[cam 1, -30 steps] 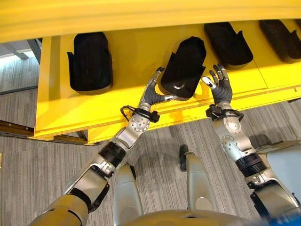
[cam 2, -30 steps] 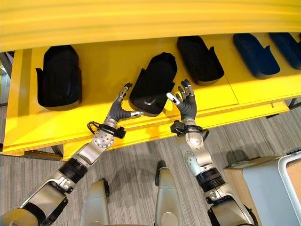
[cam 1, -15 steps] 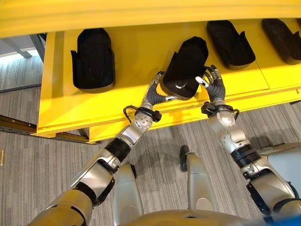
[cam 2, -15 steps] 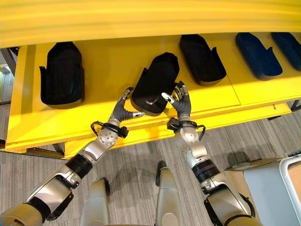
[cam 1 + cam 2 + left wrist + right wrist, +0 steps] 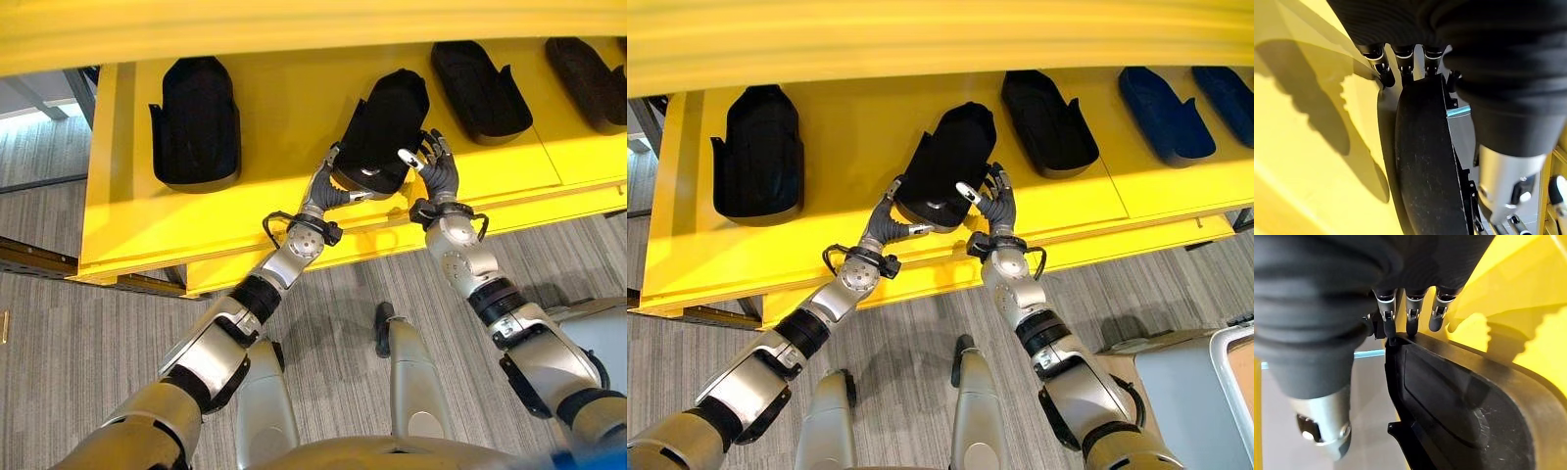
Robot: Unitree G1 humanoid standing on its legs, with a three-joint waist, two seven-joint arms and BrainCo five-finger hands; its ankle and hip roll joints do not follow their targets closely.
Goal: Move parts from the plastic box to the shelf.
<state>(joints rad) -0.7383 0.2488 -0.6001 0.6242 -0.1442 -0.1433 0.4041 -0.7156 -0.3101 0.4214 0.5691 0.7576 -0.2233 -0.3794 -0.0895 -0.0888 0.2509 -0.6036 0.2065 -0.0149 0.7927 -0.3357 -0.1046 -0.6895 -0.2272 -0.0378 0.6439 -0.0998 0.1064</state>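
In the middle of the frame, on the yellow shelf [image 5: 274,117], lies a black part [image 5: 384,127]. It is tipped at a slant, with its round near end sticking out toward the front edge of the shelf. The left hand [image 5: 328,188] is on one side of that near end and the right hand [image 5: 434,171] is on the other side. The part sits between them, like a ball held with two hands.

In the left wrist view the left hand's fingers [image 5: 1403,61] reach straight to the edge of the part and touch it. In the right wrist view the right hand's fingers [image 5: 1411,316] are fairly straight, with their dark tips just at the part's rim. So both hands look open and pressed against the part.

I think two hands are used because the part is big and smooth. One hand alone could let it slip.

More black parts rest flat on the shelf: one [image 5: 196,119] at the upper left and one [image 5: 477,76] at the upper right. This part is crooked beside them, so it probably needs straightening.
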